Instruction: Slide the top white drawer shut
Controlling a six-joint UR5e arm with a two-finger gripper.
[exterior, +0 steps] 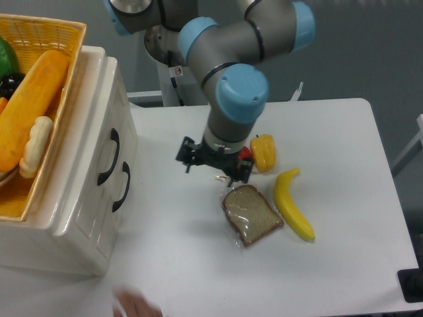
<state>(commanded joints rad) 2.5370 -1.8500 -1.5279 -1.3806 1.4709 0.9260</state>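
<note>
A white tabletop carried a slice of bread in clear wrap, a yellow banana just to its right, and a yellow pepper with something small and red beside it, partly hidden by the arm. All of these lay to the right of the claw, away from the cabinet; the stretch of tabletop between claw and cabinet held nothing. A yellow wicker basket of toy food sat on the cabinet's top. A blurred hand showed at the bottom edge.

The top white drawer stood at the left of the tabletop, well apart from the claw, its front facing toward it. The claw hung high over the tabletop, above the bread's upper edge, grasping nothing; whether its fingers were parted or closed I could not tell.

The drawer's front was glossy cream-white with a black curved handle, the lower drawer's like handle just beside it. It looked nearly flush with the cabinet.
</note>
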